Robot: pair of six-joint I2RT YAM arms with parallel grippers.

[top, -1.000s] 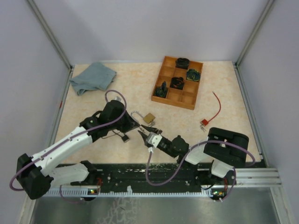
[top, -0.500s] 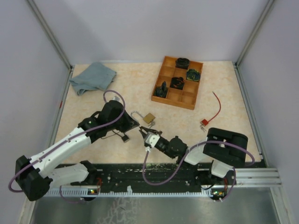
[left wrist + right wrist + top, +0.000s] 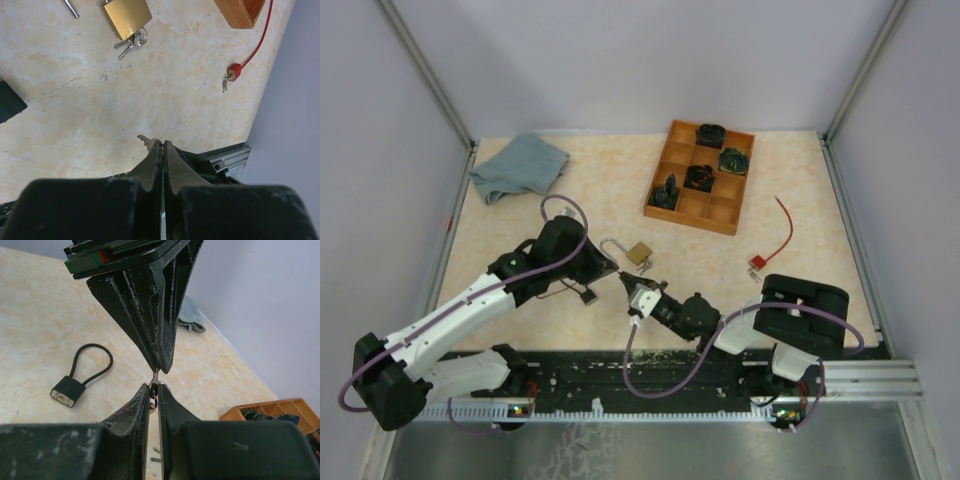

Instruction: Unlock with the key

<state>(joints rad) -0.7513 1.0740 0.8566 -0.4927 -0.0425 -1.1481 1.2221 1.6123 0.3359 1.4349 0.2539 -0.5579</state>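
Jaws of both grippers meet on one key [image 3: 144, 138], just nearside of the brass padlock [image 3: 639, 252]
Left gripper [image 3: 161, 146] clamped fully shut, key tip poking out past its fingertips. Right gripper [image 3: 154, 391] has crept in over the last second, jaws narrowing to a slit round the key's ring end; true pinch or not, cannot tell. Reads as a hand-over or regrip before insertion; padlock lies untouched. Key shank buried between fingers; contact too small to judge from above. Padlock's shackle cut off in left wrist view, keyhole unseen; loose keys [image 3: 131, 42] at its base, inserted or not unclear. Beyond the padlock, wooden tray [image 3: 690, 222], contents dark, unreadable
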